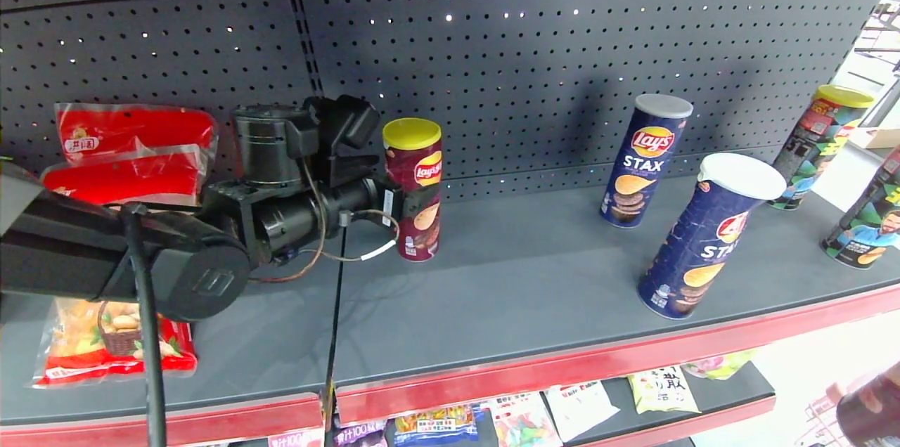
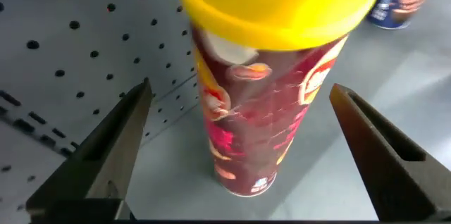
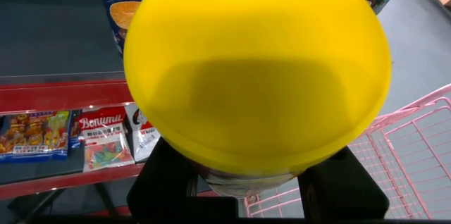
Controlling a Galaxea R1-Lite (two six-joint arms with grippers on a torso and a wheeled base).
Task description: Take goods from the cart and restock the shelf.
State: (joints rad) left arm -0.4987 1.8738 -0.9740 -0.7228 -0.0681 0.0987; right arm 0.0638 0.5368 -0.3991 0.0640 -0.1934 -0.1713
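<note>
Left gripper [image 2: 241,90] of mine stands wide open, fingers [image 2: 106,146] either side of the upright maroon cardboard crisp can with a yellow lid [image 2: 264,132], clear of it. It sits far back on the grey shelf [image 1: 506,278], seemingly placed. Room to withdraw lies near and right, short of the blue grey-lidded can [image 1: 643,162]. My right gripper [image 3: 257,182] clamps a second yellow-lidded can [image 3: 257,69] by the pink wire cart [image 3: 416,153].

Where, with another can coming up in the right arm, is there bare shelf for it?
Bare: the grey shelf between the maroon can and the rear blue can, forward to the red edge. Crowded: the right end, with the front blue can and green cans; the left end, with snack bags and the left end effector.
</note>
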